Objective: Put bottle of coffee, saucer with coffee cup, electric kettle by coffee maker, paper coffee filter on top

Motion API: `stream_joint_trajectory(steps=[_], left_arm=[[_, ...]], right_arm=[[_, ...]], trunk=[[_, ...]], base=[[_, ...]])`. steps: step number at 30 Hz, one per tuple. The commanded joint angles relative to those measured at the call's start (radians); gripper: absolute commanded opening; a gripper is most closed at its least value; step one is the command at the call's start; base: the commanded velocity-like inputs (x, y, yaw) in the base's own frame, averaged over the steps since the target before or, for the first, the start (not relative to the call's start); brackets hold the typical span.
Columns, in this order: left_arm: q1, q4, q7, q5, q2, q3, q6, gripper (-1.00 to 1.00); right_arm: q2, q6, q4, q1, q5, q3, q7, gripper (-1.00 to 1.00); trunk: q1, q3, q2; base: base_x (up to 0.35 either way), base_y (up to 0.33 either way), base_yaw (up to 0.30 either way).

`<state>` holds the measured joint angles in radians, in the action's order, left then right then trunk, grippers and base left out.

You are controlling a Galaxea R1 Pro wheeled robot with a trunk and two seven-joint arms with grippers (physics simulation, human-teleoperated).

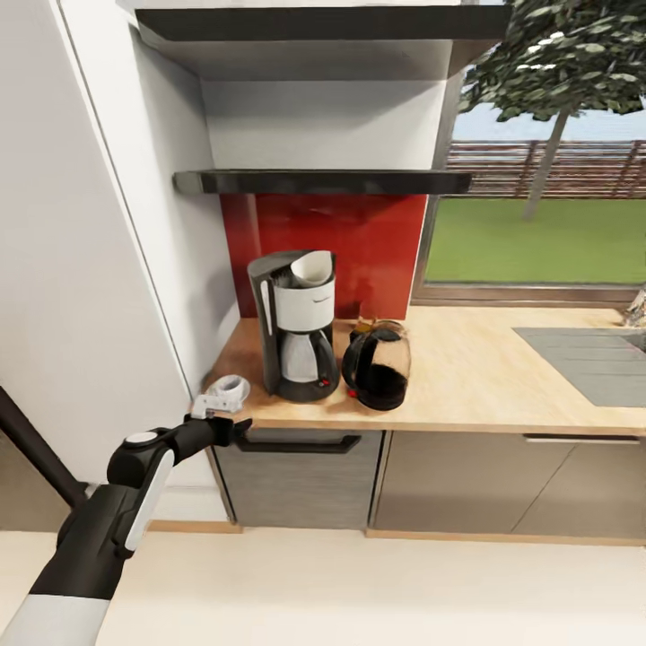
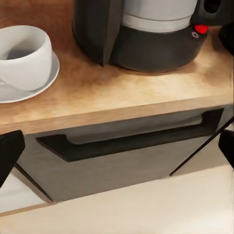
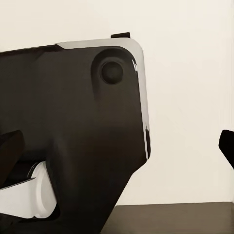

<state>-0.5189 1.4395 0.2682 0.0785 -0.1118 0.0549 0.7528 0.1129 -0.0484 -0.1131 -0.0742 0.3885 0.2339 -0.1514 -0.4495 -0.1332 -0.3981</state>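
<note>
Hovering our empty, open left tool (image 2: 117, 146) before the counter's (image 1: 467, 395) front edge, we see coffee cup (image 1: 231, 389) resting on saucer (image 2: 29, 90) beside coffee maker (image 1: 294, 325).

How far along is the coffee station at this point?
Mostly done, it seems. The coffee maker stands on the kitchen countertop with the paper coffee filter on top, the electric kettle beside it, and the coffee cup on the saucer at its other side. The left gripper is open, empty. An amber object behind the kettle may be the coffee bottle; unclear.
</note>
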Motion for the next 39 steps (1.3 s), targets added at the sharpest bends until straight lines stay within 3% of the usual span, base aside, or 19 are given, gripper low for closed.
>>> stream_joint_trajectory(steps=[1, 4, 9, 11, 13, 15, 16, 18, 19, 20, 21, 25, 27, 29, 32, 34, 39], left_arm=[[0.0, 0.001, -0.002, 0.009, -0.002, 0.001, 0.006, 1.0], [0.025, -0.003, 0.0, 0.012, -0.007, -0.002, 0.004, 1.0], [0.191, -0.004, -0.001, 0.009, -0.014, -0.012, -0.152, 1.0], [0.324, -0.006, -0.002, 0.009, -0.031, -0.014, -0.251, 1.0], [0.371, -0.009, -0.002, 0.01, -0.04, -0.019, -0.269, 1.0], [0.448, -0.017, -0.001, 0.009, -0.047, -0.064, -0.323, 1.0], [0.509, -0.044, -0.001, 0.007, -0.048, -0.111, -0.386, 1.0], [0.553, -0.11, -0.002, 0.005, -0.049, -0.14, -0.436, 1.0], [0.566, -0.159, -0.003, 0.003, -0.05, -0.148, -0.451, 1.0], [0.579, -0.299, -0.007, -0.01, -0.052, -0.157, -0.469, 1.0], [0.581, -0.338, -0.007, -0.017, -0.053, -0.158, -0.472, 1.0], [0.586, -0.683, -0.013, -0.126, -0.07, -0.164, -0.514, 1.0], [0.586, -0.764, -0.015, -0.15, -0.071, -0.165, -0.552, 1.0], [0.586, -0.907, -0.039, -0.171, -0.074, -0.164, -0.613, 1.0], [0.586, -1.029, -0.093, -0.176, -0.073, -0.164, -0.635, 1.0], [0.586, -1.117, -0.161, -0.177, -0.07, -0.159, -0.643, 1.0], [0.586, -1.166, -0.295, -0.176, -0.062, -0.156, -0.638, 1.0]], right_arm=[[0.0, -0.004, 0.001, -0.001, 0.011, 0.008, -0.003, 1.0], [-0.001, -0.004, 0.001, -0.001, 0.011, 0.008, -0.003, 1.0], [-0.001, -0.004, 0.001, -0.001, 0.012, 0.008, -0.003, 1.0], [-0.001, -0.004, 0.001, -0.001, 0.011, 0.008, -0.003, 1.0], [-0.001, -0.004, 0.001, -0.001, 0.011, 0.008, -0.003, 1.0], [-0.001, -0.004, 0.001, -0.001, 0.011, 0.008, -0.003, 1.0], [-0.001, -0.004, 0.001, -0.001, 0.011, 0.008, -0.003, 1.0], [-0.001, -0.004, 0.0, -0.001, 0.011, 0.008, -0.003, 1.0], [-0.001, -0.004, 0.0, -0.001, 0.011, 0.008, -0.003, 1.0], [-0.001, -0.004, -0.001, -0.001, 0.012, 0.008, -0.003, 1.0], [-0.001, -0.004, -0.001, -0.001, 0.012, 0.008, -0.003, 1.0], [-0.003, -0.004, -0.003, -0.001, 0.012, 0.008, -0.003, 1.0], [-0.004, -0.004, -0.003, -0.001, 0.012, 0.008, -0.003, 1.0], [-0.007, -0.004, -0.003, -0.001, 0.011, 0.008, -0.003, 1.0], [-0.009, -0.003, -0.001, -0.001, 0.01, 0.009, -0.003, 1.0], [-0.01, -0.003, 0.001, -0.001, 0.008, 0.01, -0.003, 1.0], [-0.012, 0.0, 0.004, -0.001, 0.006, 0.011, -0.004, 1.0]], trunk=[[-0.001, -0.002, -0.002], [-0.001, -0.002, -0.002], [-0.001, -0.002, -0.002], [-0.001, -0.002, -0.002], [-0.001, -0.002, -0.002], [-0.001, -0.002, -0.002], [-0.001, -0.002, -0.002], [-0.001, -0.002, -0.002], [-0.001, -0.002, -0.002], [-0.001, -0.002, -0.002], [-0.001, -0.002, -0.002], [-0.001, -0.002, -0.002], [-0.001, -0.002, -0.002], [-0.001, -0.002, -0.002], [-0.001, -0.002, -0.002], [-0.001, -0.002, -0.002], [-0.001, -0.002, -0.002]], base=[[-0.114, -0.077, 0.0], [-0.045, -0.03, 0.0], [-0.01, -0.007, 0.0], [-0.001, -0.001, 0.0], [0.0, 0.0, 0.0], [0.0, 0.0, 0.0], [0.0, 0.0, 0.0], [0.0, 0.0, 0.0], [0.0, 0.0, 0.0], [0.0, 0.0, 0.0], [0.0, 0.0, 0.0], [0.0, 0.0, 0.0], [0.0, 0.0, 0.0], [0.0, 0.0, 0.0], [0.0, 0.0, 0.0], [0.0, 0.0, 0.0], [0.0, 0.0, 0.0]])
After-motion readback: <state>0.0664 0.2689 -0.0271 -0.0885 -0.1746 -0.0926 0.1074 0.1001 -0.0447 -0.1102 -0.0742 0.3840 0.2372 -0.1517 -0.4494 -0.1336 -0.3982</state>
